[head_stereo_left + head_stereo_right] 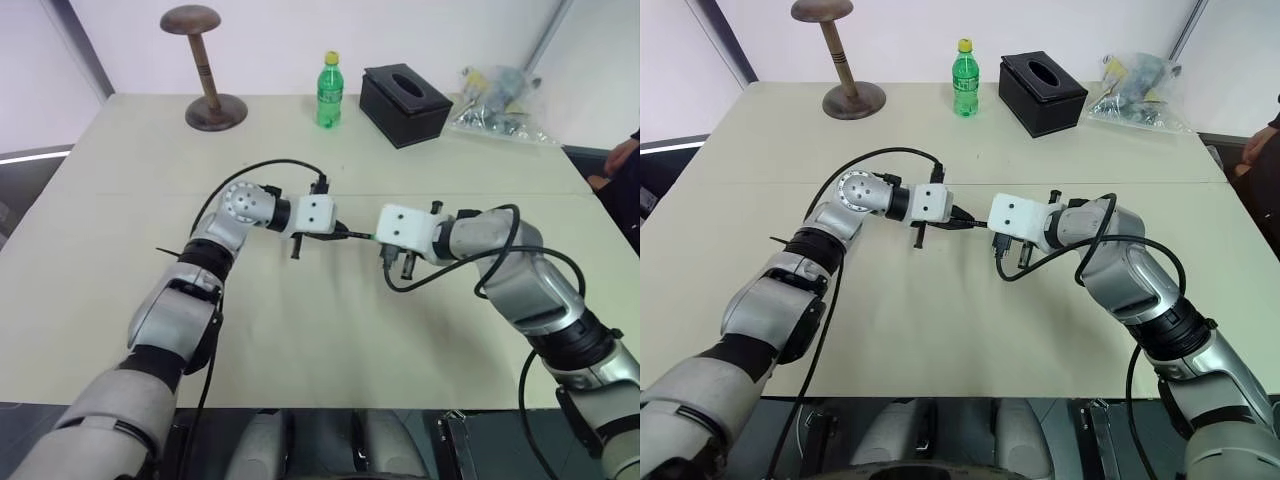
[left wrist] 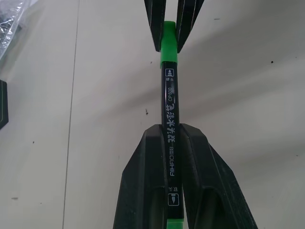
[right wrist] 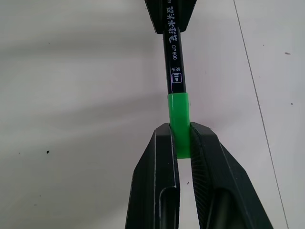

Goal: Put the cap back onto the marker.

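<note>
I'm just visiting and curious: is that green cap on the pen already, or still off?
On: the cap sits flush against the marker barrel, no tip showing. The right gripper pinches it.

Across the middle and lower part of the frame the bench [image 1: 300, 340] is lying bare, giving open passage around both arms. Obstacles are standing along the top edge: a wooden stand [image 1: 205, 70] at upper left, a green bottle [image 1: 329, 92] at top centre, a black tissue box [image 1: 405, 103] beside it, and a plastic bag [image 1: 498, 102] sitting at upper right
</note>
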You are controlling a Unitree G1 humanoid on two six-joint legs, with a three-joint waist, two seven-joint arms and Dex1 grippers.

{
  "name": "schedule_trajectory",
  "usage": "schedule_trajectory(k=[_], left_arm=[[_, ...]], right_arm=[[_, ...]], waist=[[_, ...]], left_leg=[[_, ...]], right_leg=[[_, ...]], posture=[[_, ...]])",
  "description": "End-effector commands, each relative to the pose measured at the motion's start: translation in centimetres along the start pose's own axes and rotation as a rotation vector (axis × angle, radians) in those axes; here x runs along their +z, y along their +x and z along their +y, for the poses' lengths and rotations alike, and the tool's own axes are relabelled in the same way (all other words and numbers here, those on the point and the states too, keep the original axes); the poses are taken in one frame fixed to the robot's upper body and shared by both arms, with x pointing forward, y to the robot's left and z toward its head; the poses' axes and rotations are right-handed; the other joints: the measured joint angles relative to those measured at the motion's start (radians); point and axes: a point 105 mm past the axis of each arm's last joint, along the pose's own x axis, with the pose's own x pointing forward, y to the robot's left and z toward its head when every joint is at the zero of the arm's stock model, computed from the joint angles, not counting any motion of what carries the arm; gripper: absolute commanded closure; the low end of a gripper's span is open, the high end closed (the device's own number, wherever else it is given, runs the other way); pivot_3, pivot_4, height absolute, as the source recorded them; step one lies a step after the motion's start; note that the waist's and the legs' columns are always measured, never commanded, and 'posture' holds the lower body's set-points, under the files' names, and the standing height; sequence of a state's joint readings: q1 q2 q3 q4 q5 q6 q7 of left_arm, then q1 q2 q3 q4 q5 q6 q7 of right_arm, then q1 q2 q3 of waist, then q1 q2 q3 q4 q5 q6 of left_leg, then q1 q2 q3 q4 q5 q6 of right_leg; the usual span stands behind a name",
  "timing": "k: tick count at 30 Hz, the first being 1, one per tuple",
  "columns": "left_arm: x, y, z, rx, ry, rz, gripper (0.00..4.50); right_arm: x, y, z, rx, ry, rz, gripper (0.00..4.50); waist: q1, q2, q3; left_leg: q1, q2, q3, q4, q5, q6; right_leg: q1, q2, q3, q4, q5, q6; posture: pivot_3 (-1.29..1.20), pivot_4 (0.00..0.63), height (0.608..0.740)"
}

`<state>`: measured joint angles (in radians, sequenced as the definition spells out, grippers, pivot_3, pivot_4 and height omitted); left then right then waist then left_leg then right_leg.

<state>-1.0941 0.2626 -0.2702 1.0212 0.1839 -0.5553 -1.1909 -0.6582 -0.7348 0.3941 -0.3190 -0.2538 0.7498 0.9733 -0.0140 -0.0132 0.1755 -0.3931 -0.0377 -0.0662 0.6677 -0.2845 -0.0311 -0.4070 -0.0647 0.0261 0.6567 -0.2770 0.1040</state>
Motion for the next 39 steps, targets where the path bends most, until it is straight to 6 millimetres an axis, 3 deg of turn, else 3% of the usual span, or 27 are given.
schedule_trajectory(k=[1,5,16,24,32,39], left_arm=[[2.6,1.3,0.6,0.016,0.059,-0.102,4.50],[2.2,0.9,0.5,0.017,0.058,-0.089,4.50],[0.0,-1.1,-0.9,0.035,-0.015,-0.022,4.50],[-0.7,-3.0,0.1,0.313,-0.263,0.007,4.50],[-0.3,-6.1,-3.7,0.501,-0.568,0.126,4.50],[-1.7,-9.0,-6.1,0.673,-0.870,0.286,4.50]], right_arm=[[2.6,-0.6,0.1,-0.009,-0.076,-0.105,3.57],[1.5,-0.8,0.3,0.000,-0.080,-0.068,1.71],[-0.4,-3.5,0.2,-0.046,-0.016,-0.030,1.71],[-1.5,-4.9,0.7,-0.165,0.123,-0.037,1.71],[-0.6,-4.0,2.1,-0.175,0.204,-0.082,1.71],[0.0,-3.1,2.5,-0.160,0.224,-0.107,1.71]], waist=[[0.000,0.000,0.000],[0.001,0.000,0.000],[0.004,0.000,0.000],[0.000,0.000,0.000],[0.000,0.000,0.000],[0.002,0.000,0.000]], left_leg=[[0.000,0.000,0.000,0.000,0.000,0.000],[-0.001,0.000,0.000,0.000,0.000,0.000],[-0.001,0.000,0.000,0.000,0.000,0.000],[-0.001,0.002,-0.001,0.000,0.000,0.000],[0.000,0.002,-0.001,0.000,0.000,0.000],[0.001,0.002,-0.002,0.000,0.000,-0.001]], right_leg=[[0.000,0.000,0.000,0.000,0.000,0.000],[0.000,0.000,0.000,0.000,0.000,0.000],[-0.001,0.000,0.000,0.000,0.000,0.000],[-0.001,0.000,0.000,0.000,0.000,0.000],[-0.001,-0.001,0.001,0.002,0.000,0.000],[0.000,-0.001,0.000,0.003,0.000,0.000]], posture=[[0.00,0.150,0.740],[0.00,0.150,0.740],[0.00,0.150,0.740],[0.00,0.150,0.740],[0.00,0.150,0.740],[0.00,0.150,0.740]])
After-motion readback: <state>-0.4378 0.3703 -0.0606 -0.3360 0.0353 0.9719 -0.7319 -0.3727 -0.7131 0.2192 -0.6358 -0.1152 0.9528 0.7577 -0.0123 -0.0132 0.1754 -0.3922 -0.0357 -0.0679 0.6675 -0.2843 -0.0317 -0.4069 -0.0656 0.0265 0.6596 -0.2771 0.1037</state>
